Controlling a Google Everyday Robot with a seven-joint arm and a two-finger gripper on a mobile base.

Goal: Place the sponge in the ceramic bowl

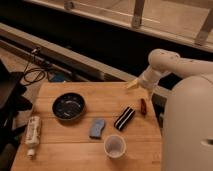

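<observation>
Sponge point(97, 127) is seen outside the bowl point(68, 107), at its four o'clock; gripper point(133, 84) is held apart at two o'clock, and whether it is wide or narrow cannot be told

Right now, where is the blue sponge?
The sponge lies between the ceramic bowl and the striped object, near the white cup. The gripper is by the far edge of the table.

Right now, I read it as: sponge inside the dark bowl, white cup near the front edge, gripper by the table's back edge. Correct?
No. The camera view shows the sponge lying on the table, between the ceramic bowl and the white cup, not inside the bowl. The cup is near the front edge, and the gripper is by the table's back edge.
</observation>
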